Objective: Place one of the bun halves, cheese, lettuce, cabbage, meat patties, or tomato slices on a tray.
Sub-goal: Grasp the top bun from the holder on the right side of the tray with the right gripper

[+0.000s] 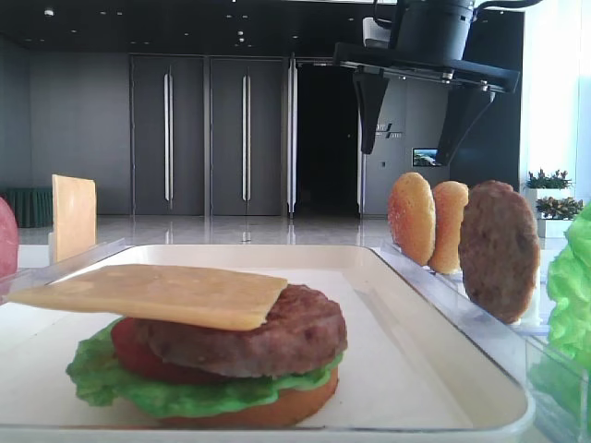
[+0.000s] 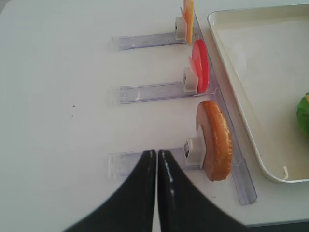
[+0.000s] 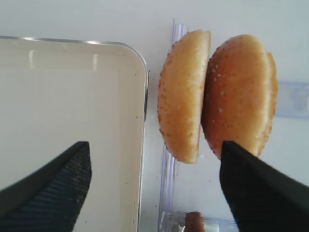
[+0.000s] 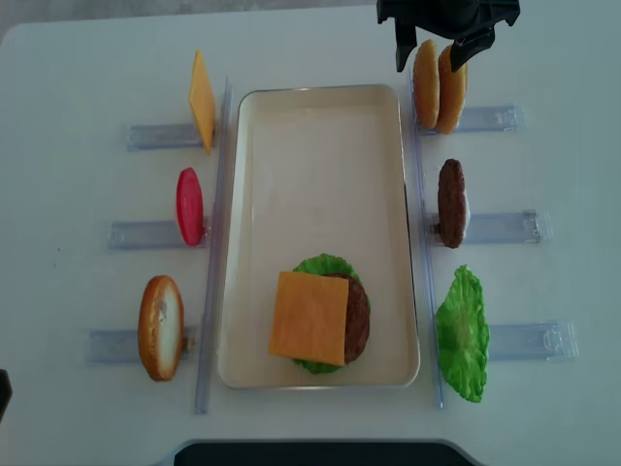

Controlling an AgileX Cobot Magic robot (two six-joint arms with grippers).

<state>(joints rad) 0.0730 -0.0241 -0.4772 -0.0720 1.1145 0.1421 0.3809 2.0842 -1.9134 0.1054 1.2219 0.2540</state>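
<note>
From the low front view, the right gripper [image 1: 420, 125] hangs spread wide above the two bun halves [image 1: 430, 221] standing on edge, clear air between its fingertips and the bread. A meat patty [image 1: 499, 249] stands just nearer. On the tray [image 1: 406, 369] sits a stack: bun base, lettuce [image 1: 111, 383], tomato, patty, with a cheese slice [image 1: 157, 293] on top.

The right wrist view shows both dark fingers [image 3: 260, 188] apart, holding nothing; the seeded bun halves [image 3: 217, 96] lie between and ahead of them, just beside the tray corner [image 3: 137, 63].

In the left wrist view the left gripper [image 2: 156, 159] is pressed together, empty, over bare table beside a bun half [image 2: 215, 140] in its clear rack [image 2: 145, 162]; a tomato slice [image 2: 200, 65] stands farther on.

Overhead, the tray's upper half [image 4: 320, 175] lies free; racks flank both long edges.
</note>
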